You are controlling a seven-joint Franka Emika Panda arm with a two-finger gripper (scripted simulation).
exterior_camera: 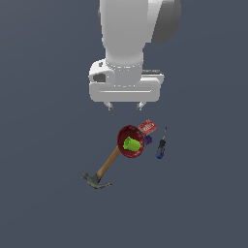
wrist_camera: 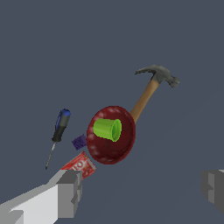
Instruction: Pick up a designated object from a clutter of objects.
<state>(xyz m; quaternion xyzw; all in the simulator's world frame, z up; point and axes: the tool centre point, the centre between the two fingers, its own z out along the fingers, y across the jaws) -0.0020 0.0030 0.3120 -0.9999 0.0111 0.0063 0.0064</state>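
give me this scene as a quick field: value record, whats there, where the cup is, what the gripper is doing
target: green cup, lying on its side inside the red bowl
bowl: tilted, against the hammer handle
near bowl: red box, purple piece
screwdriver: blue handle, apart from the bowl, on the exterior view's right
gripper: open, above the clutter, holding nothing
surface: plain grey floor
task state: cup not yet grasped

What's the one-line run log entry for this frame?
phase: pre-grasp | gripper: open, above clutter, holding nothing | target: green cup lying on its side in red bowl | hammer handle against bowl
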